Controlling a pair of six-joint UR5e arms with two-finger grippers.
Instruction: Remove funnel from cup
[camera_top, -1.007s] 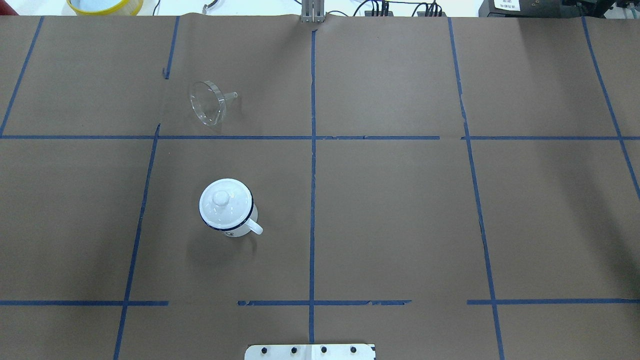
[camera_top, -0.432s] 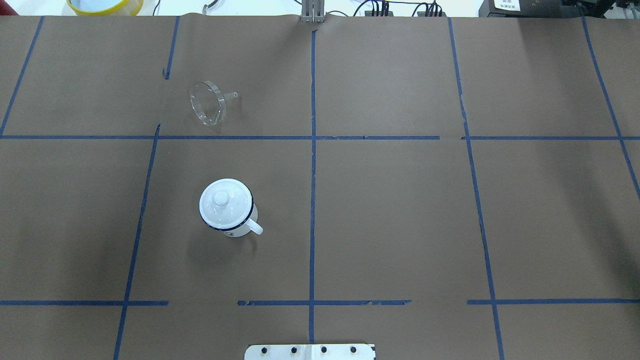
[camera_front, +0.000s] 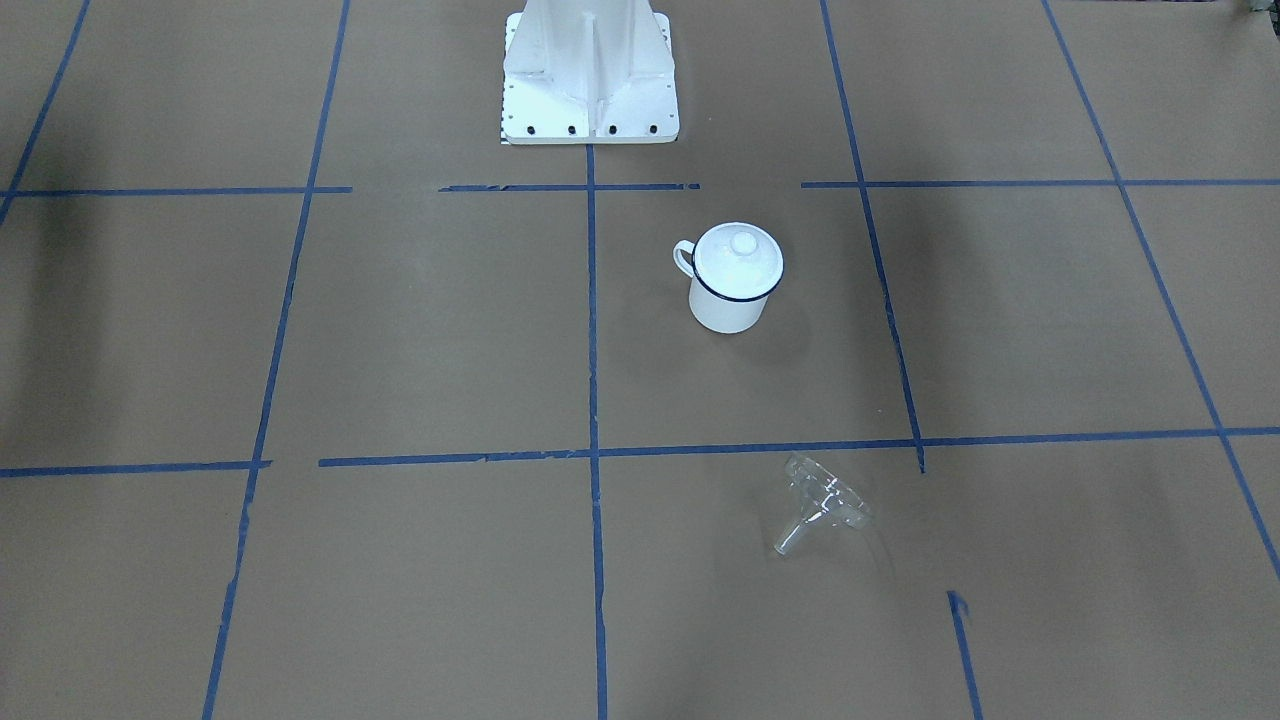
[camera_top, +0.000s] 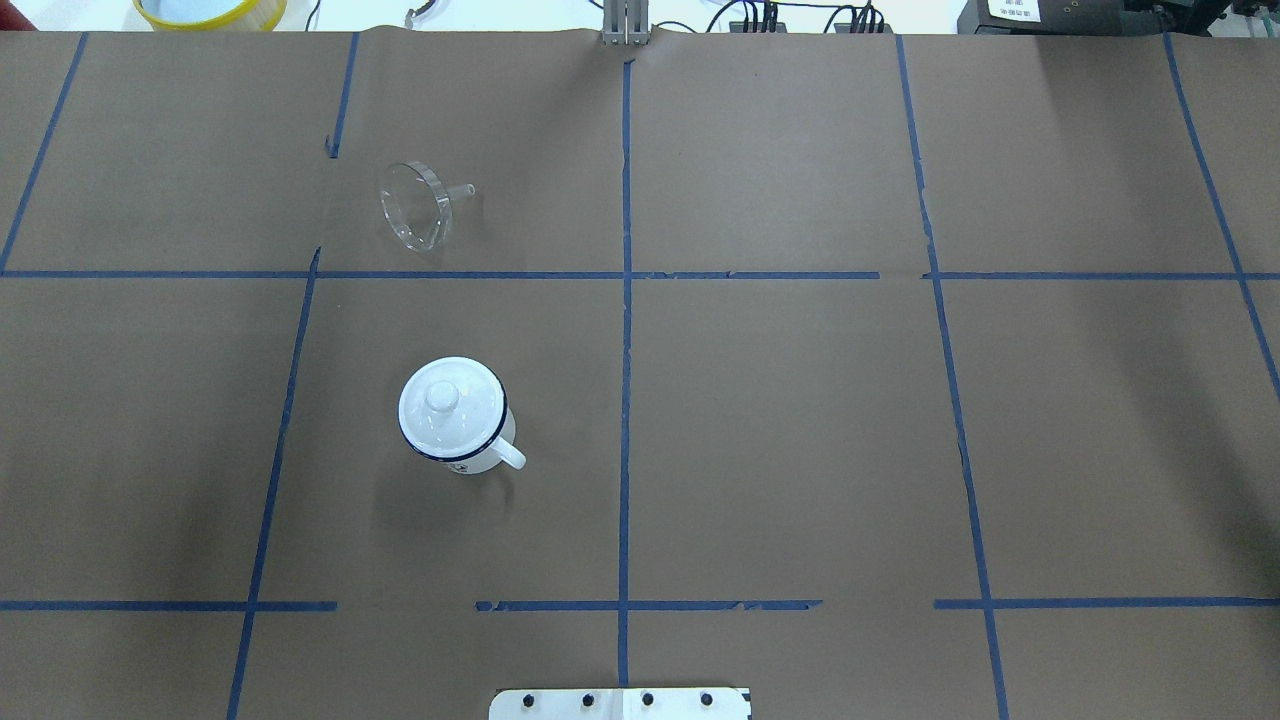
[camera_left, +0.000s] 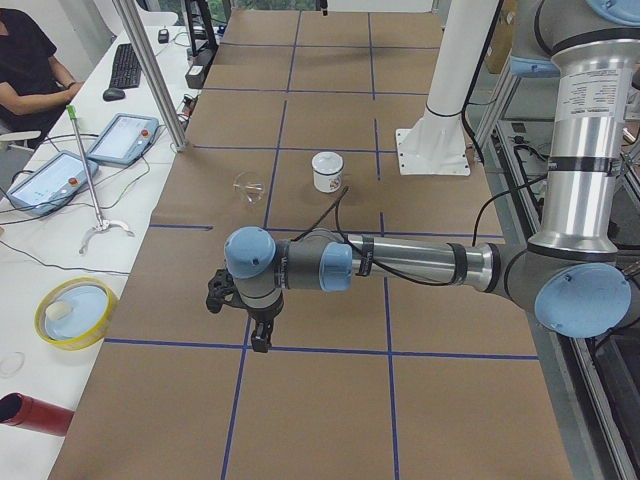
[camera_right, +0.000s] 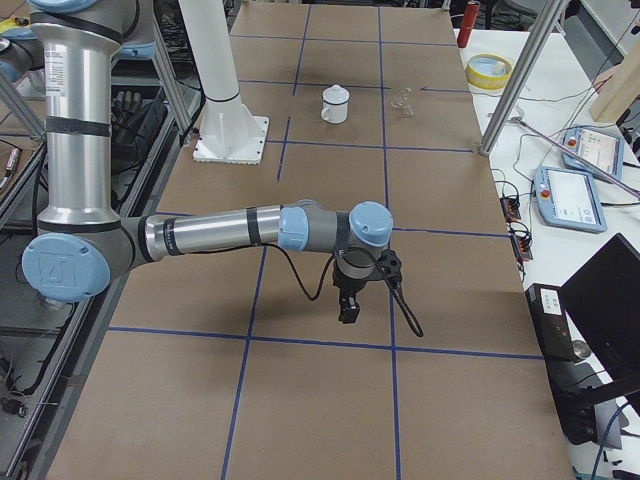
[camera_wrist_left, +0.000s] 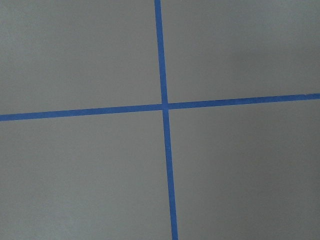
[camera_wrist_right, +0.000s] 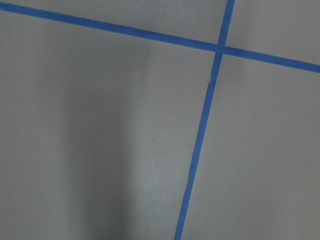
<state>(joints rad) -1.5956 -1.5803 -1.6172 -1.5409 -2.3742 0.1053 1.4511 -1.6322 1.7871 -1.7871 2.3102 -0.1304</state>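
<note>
The clear funnel (camera_top: 415, 205) lies on its side on the brown paper, apart from the cup, its spout pointing toward the centre line; it also shows in the front view (camera_front: 822, 505). The white cup (camera_top: 482, 456) stands upright nearer the robot base, with a white knobbed lid (camera_top: 448, 405) sitting on its blue rim; the front view shows the cup too (camera_front: 728, 305). The left gripper (camera_left: 258, 335) and the right gripper (camera_right: 347, 312) hang over bare paper at the table's two ends, far from both. I cannot tell whether they are open or shut. Both wrist views show only paper and tape.
The robot's white base plate (camera_top: 620, 703) is at the near table edge. A yellow bowl (camera_left: 75, 312) and control tablets (camera_left: 122, 137) lie on the white bench beyond the far edge, where an operator (camera_left: 30, 60) sits. Blue tape lines (camera_top: 625, 350) cross the paper.
</note>
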